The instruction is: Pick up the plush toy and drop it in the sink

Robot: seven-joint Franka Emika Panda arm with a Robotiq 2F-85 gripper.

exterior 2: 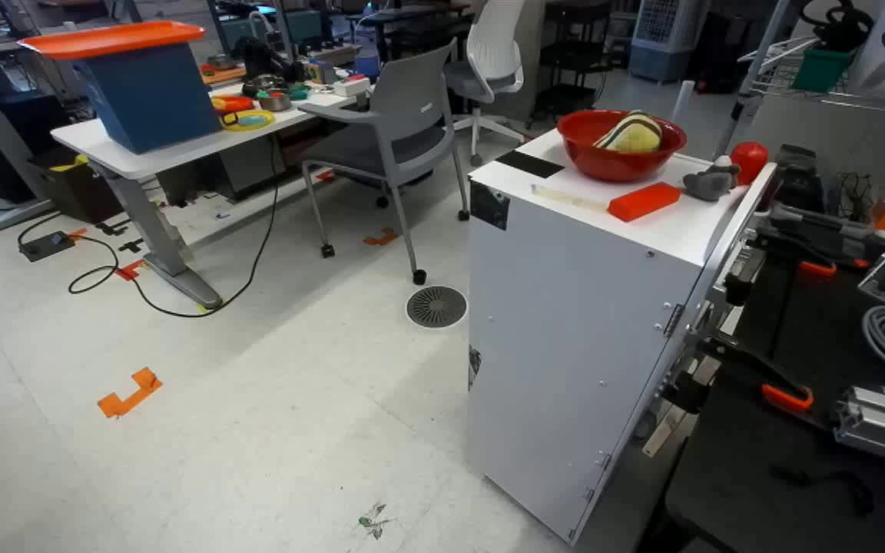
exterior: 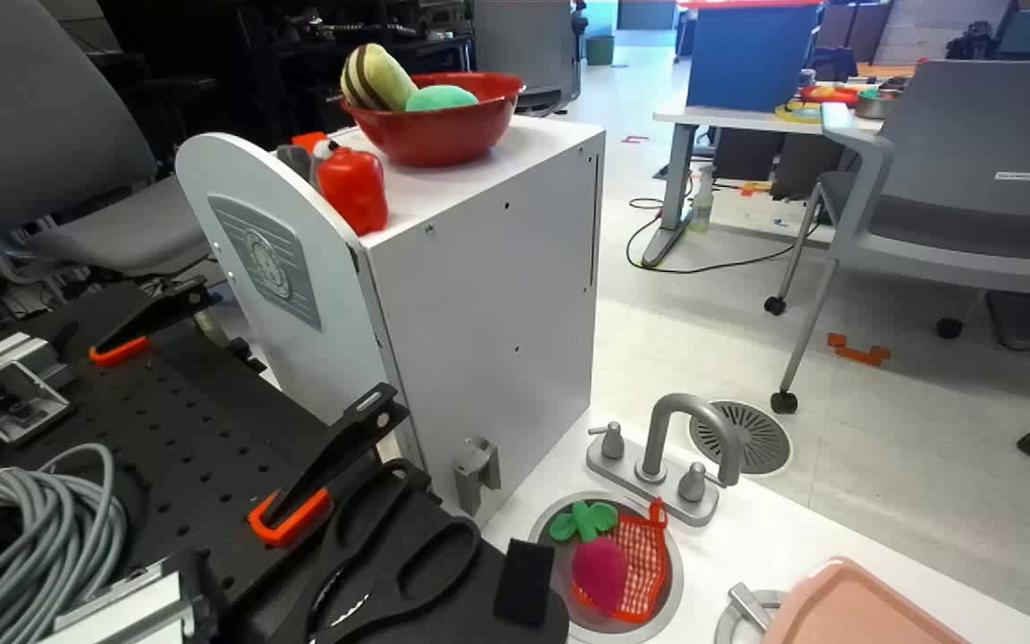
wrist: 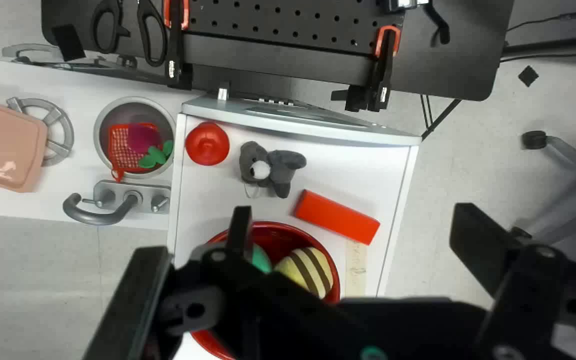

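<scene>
On the white table (exterior: 535, 143) by the sink (wrist: 130, 111), a bowl (exterior: 439, 136) holds the striped toy (exterior: 376, 79) — your hand (wrist: 345, 225) spread apart.

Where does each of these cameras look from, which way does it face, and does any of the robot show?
In an exterior view: raised, on the side with the toy sink, looking across it to the white cabinet; no robot part discernible.
In an exterior view: raised, nearer the red-orange block, looking down on the white cabinet; no robot part discernible.
Wrist view: above the white cabinet, looking steeply down; the open hand shows across the lower part.
Both exterior views share the striped plush toy in the red bowl.
</scene>
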